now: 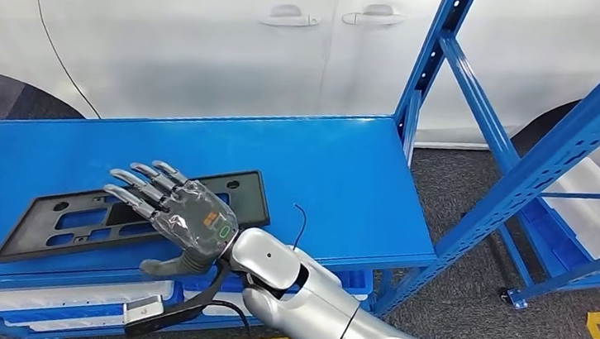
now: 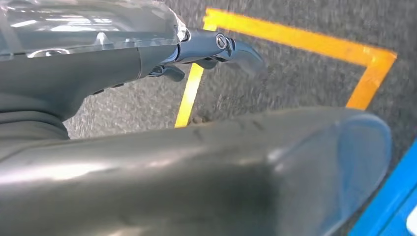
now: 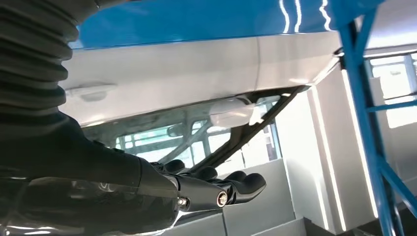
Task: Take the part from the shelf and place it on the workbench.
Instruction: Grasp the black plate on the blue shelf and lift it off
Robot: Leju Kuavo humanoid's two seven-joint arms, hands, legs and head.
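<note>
blue metal shelving (image 1: 485,112) stands in front of a white car (image 1: 210,36), and its flat blue shelf top (image 1: 329,172) carries the part (image 1: 42,228), a flat black plastic plate with rectangular cut-outs, lying lengthwise near the front edge. the right hand (image 1: 180,216) reaches in from below and hovers just over the middle of the part, palm down, fingers (image 1: 142,183) stretched out and spread, gripping nothing; whether they touch the plate cannot be told. in the left wrist view the left hand (image 2: 147,64) hangs over grey carpet (image 2: 295,83) crossed by yellow floor tape (image 2: 305,44), its fingers slightly bent with nothing in them.
</note>
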